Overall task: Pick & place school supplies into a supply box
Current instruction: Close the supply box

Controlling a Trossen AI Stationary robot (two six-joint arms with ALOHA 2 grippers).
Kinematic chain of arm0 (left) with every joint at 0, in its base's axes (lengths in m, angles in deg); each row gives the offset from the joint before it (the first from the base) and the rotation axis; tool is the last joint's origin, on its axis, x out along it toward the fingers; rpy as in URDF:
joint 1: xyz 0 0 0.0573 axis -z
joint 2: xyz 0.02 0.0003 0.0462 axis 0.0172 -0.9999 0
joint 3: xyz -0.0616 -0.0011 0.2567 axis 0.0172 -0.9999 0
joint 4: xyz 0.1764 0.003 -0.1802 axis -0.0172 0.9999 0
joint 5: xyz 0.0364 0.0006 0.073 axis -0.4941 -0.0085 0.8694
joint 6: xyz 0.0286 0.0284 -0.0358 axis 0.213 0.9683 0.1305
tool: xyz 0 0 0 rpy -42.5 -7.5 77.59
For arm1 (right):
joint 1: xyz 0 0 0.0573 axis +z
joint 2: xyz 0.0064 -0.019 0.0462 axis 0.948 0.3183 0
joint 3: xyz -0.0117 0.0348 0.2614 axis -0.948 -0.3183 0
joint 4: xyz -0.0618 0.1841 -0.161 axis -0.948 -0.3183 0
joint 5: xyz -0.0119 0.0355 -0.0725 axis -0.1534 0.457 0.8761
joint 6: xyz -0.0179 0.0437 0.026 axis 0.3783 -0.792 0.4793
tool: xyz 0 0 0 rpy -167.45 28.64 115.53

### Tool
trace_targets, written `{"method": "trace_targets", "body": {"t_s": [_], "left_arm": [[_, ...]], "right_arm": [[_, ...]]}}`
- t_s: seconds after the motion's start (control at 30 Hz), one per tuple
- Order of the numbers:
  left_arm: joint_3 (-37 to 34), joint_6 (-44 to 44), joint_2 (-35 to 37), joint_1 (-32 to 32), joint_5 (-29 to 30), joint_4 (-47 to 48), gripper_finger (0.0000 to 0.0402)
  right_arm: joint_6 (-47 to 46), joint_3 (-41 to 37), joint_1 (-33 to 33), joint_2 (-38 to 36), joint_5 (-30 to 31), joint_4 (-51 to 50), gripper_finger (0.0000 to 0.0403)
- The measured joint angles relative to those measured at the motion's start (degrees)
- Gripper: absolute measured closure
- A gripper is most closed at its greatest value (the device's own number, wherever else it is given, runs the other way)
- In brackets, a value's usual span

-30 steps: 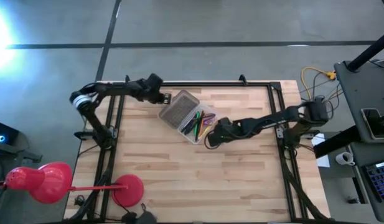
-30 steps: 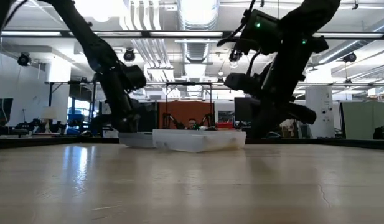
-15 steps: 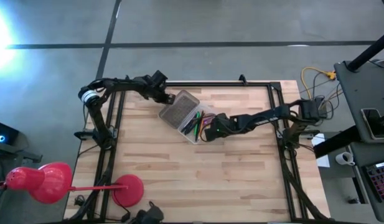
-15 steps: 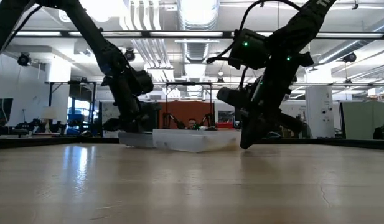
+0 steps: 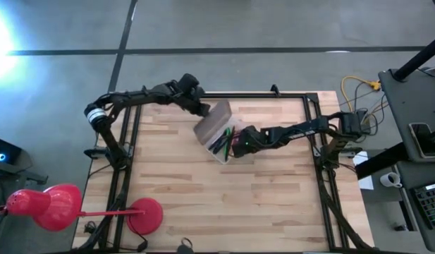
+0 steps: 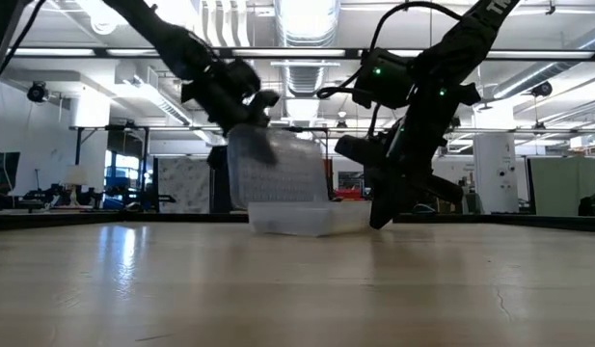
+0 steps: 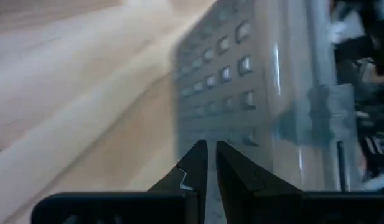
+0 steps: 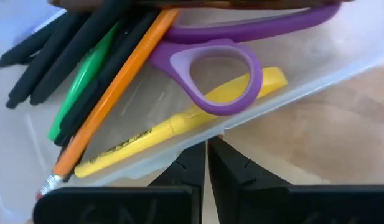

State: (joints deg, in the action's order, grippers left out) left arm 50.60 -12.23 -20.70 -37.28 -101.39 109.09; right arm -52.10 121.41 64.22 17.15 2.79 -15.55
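The clear supply box (image 5: 218, 143) sits on the table's far middle, also seen in the low view (image 6: 292, 217). Its grey dimpled lid (image 6: 276, 166) stands nearly upright on the hinge edge. Inside lie black pens (image 8: 67, 43), a green pen (image 8: 86, 84), an orange pencil (image 8: 111, 93), a yellow highlighter (image 8: 179, 124) and purple scissors (image 8: 210, 62). My left gripper (image 5: 201, 107) is shut at the lid's far-left face. My right gripper (image 5: 240, 144) is shut at the box's right wall. My left gripper (image 7: 208, 149) touches the dimpled outer face of the lid (image 7: 223, 81) with its shut fingertips, coming slantwise from the table's far left. The lid leans up off the table, still hinged to the box. My right gripper (image 8: 207, 148) meets the box's clear side wall (image 8: 179, 155) with its shut fingertips, coming steeply down from the table's right. The box rests flat on the table.
A red desk lamp (image 5: 51, 208) stands on the table's near-left corner. Black frame rails (image 5: 323, 176) run along the table's left, right and far edges. Bare wood (image 5: 224, 204) spreads over the near half. Cables and equipment (image 5: 358, 88) sit beyond the right edge.
My left gripper has moved right and upward, and the lid, which lay flat on the table beside the box, has swung up on its hinge to nearly upright. My right gripper has shifted left to the box's wall and lowered. The box's base has stayed put.
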Motion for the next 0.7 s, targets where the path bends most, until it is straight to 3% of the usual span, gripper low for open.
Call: {"method": "trace_targets", "body": {"t_s": [0.13,0.33,0.47,0.6,0.7], "left_arm": [[3.59,-1.42,0.05,5.4,1.44,-0.19,0.0384],[4.79,-1.6,-2.58,15.42,9.72,-2.15,0.0384],[3.2,-3.05,-4.29,18.18,10.79,-3.23,0.0384],[2.23,-3.21,-6.19,20.37,10.91,-4.83,0.0384],[2.07,-3.68,-7.74,21.12,10.97,-9.39,0.0384]], "right_arm": [[2.33,0.0,0.13,-0.41,0.27,-0.02,0.039],[7.87,0.0,1.07,-2.73,0.29,-1.32,0.039],[8.6,0.07,3.64,-7.89,0.7,-11.0,0.039],[7.2,0.02,7.84,-15.14,6.97,-23.22,0.039],[6.9,-0.73,8.41,-19.47,3.06,-22.55,0.039]]}}
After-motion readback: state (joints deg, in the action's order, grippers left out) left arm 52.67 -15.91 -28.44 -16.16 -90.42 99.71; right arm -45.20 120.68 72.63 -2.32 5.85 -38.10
